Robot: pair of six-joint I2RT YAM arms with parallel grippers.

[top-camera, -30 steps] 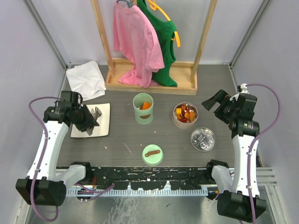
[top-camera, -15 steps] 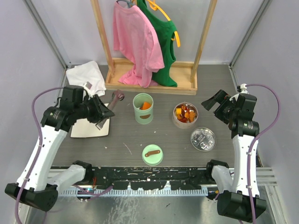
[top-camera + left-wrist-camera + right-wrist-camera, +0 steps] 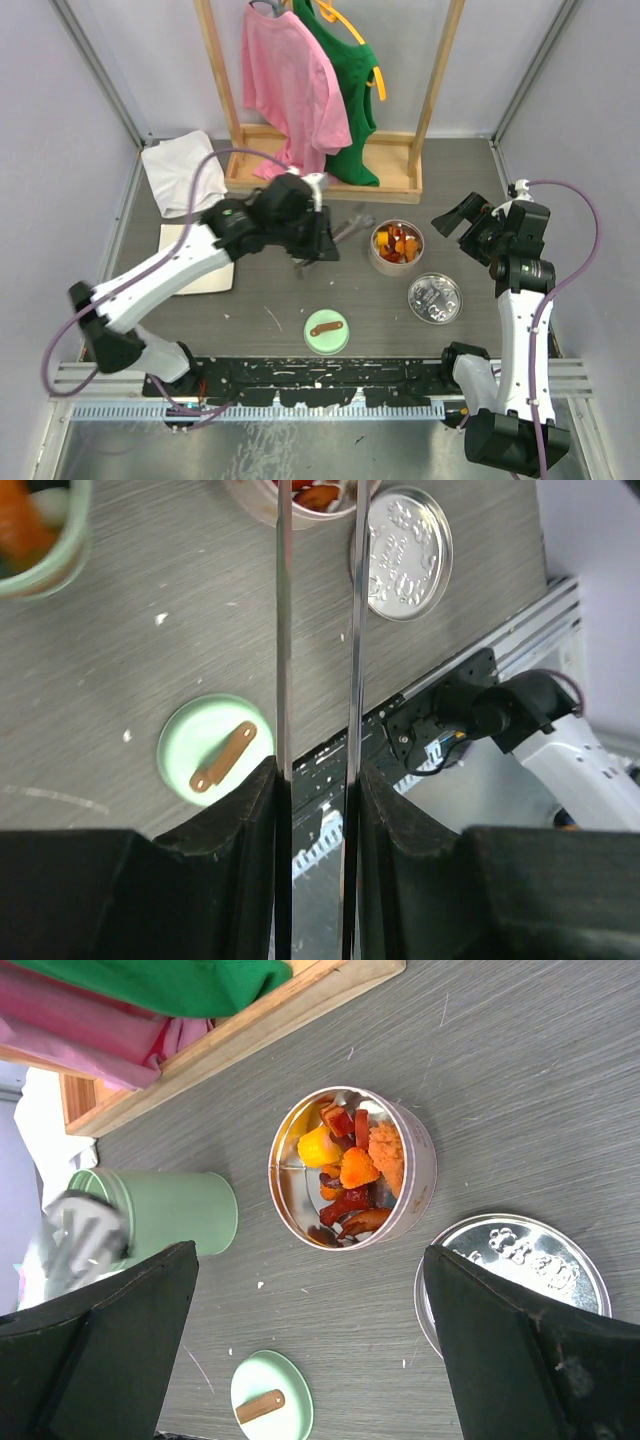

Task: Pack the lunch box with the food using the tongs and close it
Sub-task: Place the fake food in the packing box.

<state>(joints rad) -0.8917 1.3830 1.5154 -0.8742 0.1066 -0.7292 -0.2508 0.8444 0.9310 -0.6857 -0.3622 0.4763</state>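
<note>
The tongs (image 3: 283, 630) are two thin metal arms that run up from between my left gripper's fingers, their tips left of the round metal tin. My left gripper (image 3: 318, 240) is shut on them and covers the green lunch box in the top view. The lunch box (image 3: 160, 1225) is a green cylinder with orange pieces (image 3: 20, 520) inside. The food (image 3: 345, 1165), orange, red and dark brown bits, lies in the tin (image 3: 381, 262). The lunch box's green lid (image 3: 326, 331) with a brown strap lies flat near the front. My right gripper (image 3: 462, 220) hangs open to the tin's right, holding nothing.
A silver tin lid (image 3: 435, 298) lies right of the green lid. A white tray (image 3: 195, 275) sits at the left, a folded white cloth (image 3: 180, 175) behind it. A wooden rack (image 3: 396, 159) with pink and green shirts stands at the back.
My left arm has swung from the white tray at the left to the table's middle, carrying the tongs. It now hides the lunch box from above. The right arm has stayed still.
</note>
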